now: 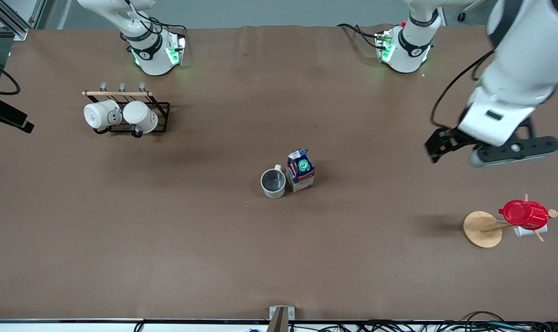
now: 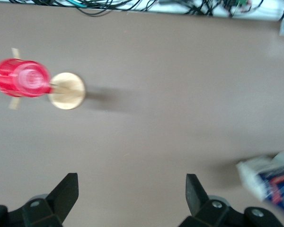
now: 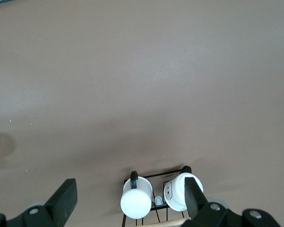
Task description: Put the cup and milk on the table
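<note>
both end effectors, left [image 2: 131, 196] and right [image 3: 131, 201], gape; cup [image 1: 273, 183] touches milk [image 1: 300, 170] mid-table [image 1: 279, 258].

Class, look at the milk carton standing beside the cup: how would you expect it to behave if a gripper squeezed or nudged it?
The milk carton is tall over a small base, so a high nudge would probably tip it, perhaps against the cup right beside it. Its gable top looks crumpled, so the walls likely give under a squeeze. It seems small and probably light.

Brown table [image 1: 205, 240]; near its centre, cream cup [image 1: 273, 183] touching milk [image 1: 300, 170]; black mug rack [image 1: 130, 115] toward the right arm's base corner; wooden cup tree [image 1: 484, 229] near the left arm's end edge.
</note>
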Robot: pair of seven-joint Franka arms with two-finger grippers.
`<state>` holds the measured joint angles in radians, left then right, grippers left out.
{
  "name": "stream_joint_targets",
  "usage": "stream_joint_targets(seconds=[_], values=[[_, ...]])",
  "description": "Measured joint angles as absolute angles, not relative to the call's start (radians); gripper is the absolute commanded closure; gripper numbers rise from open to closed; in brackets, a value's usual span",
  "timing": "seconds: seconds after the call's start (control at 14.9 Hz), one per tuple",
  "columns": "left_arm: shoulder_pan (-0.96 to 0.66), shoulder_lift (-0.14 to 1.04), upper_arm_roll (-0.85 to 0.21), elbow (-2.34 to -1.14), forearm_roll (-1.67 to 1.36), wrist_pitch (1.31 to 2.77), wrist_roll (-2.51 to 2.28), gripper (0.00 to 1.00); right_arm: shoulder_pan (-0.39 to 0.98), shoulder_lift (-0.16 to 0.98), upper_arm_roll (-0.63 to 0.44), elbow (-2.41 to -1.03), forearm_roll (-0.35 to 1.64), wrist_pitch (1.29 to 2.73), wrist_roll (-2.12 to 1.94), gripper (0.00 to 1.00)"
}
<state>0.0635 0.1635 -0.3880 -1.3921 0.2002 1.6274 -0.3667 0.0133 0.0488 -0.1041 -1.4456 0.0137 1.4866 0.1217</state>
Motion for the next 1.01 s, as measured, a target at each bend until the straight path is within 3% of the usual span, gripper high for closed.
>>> stream_joint_targets(seconds=[0.27,0.6,1.01], values=[[0.137,0.069,-0.375,-1.416,0.081,1.517,-0.224,0.0,0.013,0.049,-0.098,-1.448,0.015,1.482,0.118,0.0],[-0.016,-0.089,-0.179,-1.592,0.053,1.488,-0.163,0.0,0.013,0.046,-0.095,-1.452,0.015,1.481,0.105,0.0],[-0.051,-0.135,-0.106,-1.635,0.036,1.489,-0.116,0.0,0.013,0.046,-0.094,-1.453,0.015,1.477,0.079,0.0]])
